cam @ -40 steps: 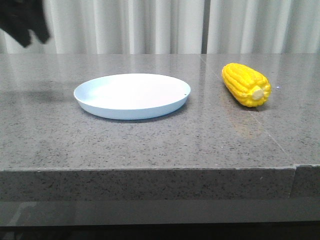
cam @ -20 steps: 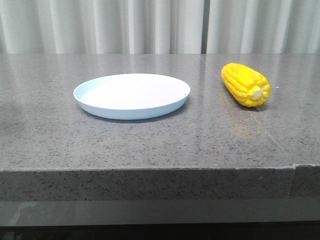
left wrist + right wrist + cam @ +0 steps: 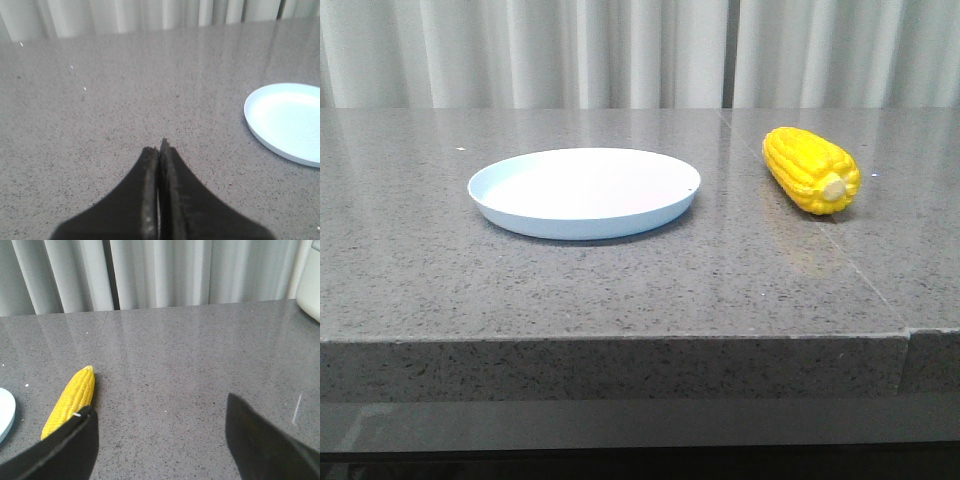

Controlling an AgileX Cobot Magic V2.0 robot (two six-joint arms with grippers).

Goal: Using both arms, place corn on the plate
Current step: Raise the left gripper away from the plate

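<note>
Two things lie on the grey stone table (image 3: 620, 290) in the front view: the plate (image 3: 584, 191) left of centre and the corn (image 3: 811, 169) to its right, clear of the plate, with bare stone between them. The corn lies on its side on the table, its pale stub end turned toward the near edge and its far end angled slightly left. The plate holds nothing. Pale curtains (image 3: 620, 50) hang behind the table's far edge. Neither arm shows in this view.

In the left wrist view, the left gripper (image 3: 159, 150) hangs over bare stone, its dark fingers (image 3: 148, 180) pressed together with only a thin seam between them and nothing held. Part of the plate shows at the frame's edge, apart from the gripper.

In the right wrist view, the right gripper (image 3: 160, 425) has its fingers (image 3: 75, 440) spread wide apart, holding nothing. The corn (image 3: 70, 401) lies on the table just beyond one finger, which overlaps its near end in the picture; whether they touch cannot be told. A sliver of the plate (image 3: 5, 415) shows at the frame's edge beside the corn.
</note>
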